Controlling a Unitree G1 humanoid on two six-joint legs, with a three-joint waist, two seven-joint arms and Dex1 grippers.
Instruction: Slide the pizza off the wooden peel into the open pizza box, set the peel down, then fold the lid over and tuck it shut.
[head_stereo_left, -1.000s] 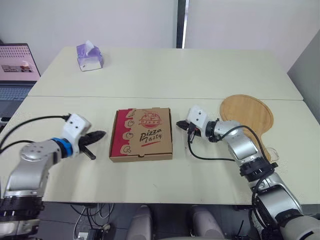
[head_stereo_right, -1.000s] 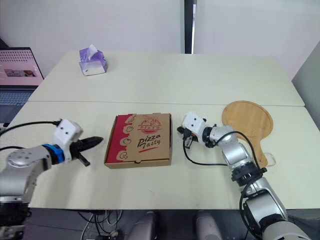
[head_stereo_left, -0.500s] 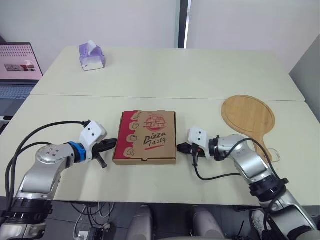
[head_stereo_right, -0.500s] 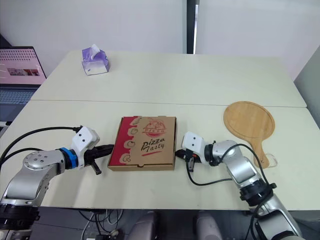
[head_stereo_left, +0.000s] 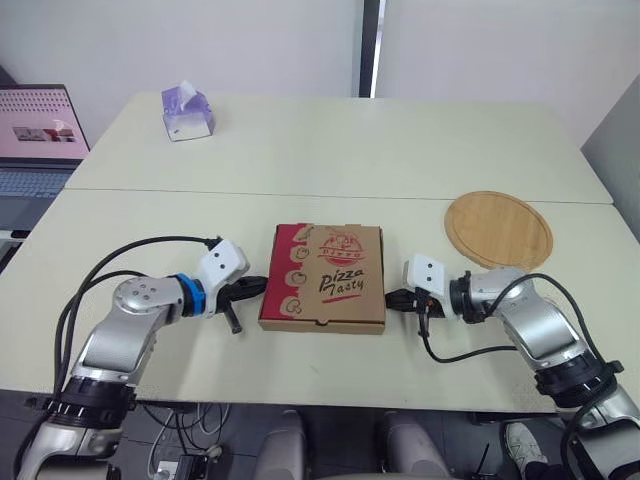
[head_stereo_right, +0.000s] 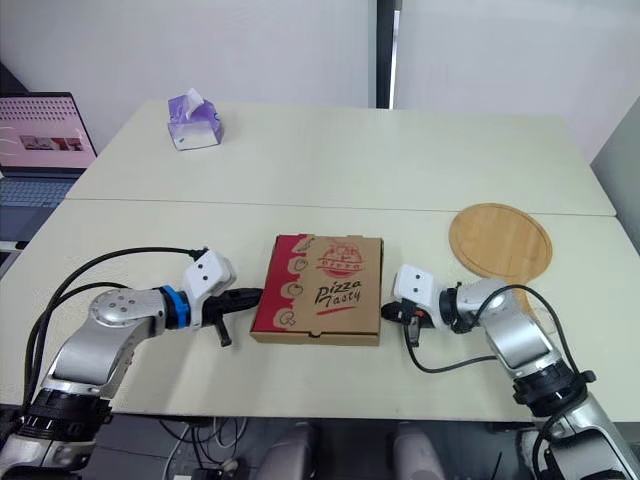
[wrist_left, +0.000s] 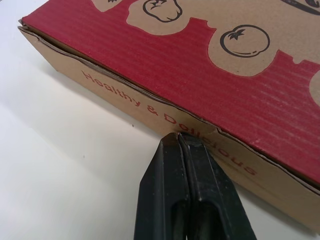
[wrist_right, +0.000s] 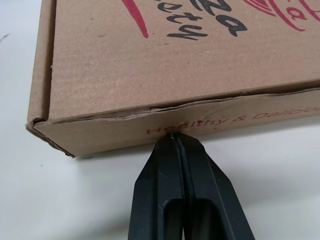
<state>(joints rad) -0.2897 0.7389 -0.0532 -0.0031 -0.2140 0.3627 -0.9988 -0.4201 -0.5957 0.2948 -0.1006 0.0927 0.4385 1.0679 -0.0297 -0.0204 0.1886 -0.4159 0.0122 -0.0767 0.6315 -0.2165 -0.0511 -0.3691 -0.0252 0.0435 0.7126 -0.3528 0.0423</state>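
The pizza box lies closed and flat on the table, its printed lid up. My left gripper is shut, its tips pressed against the box's left side wall. At the opposite side my right gripper is shut too, touching the right side wall just under the lid edge. The round wooden peel rests bare on the table to the right, behind my right arm. The pizza is hidden.
A purple tissue box sits at the far left of the back table. A laptop stands beyond the table's left edge. A seam runs between the two tables behind the box.
The camera has barely shifted. Both grippers have closed in on the box: the left one came in from well to the left, the right one dropped forward along the right side.
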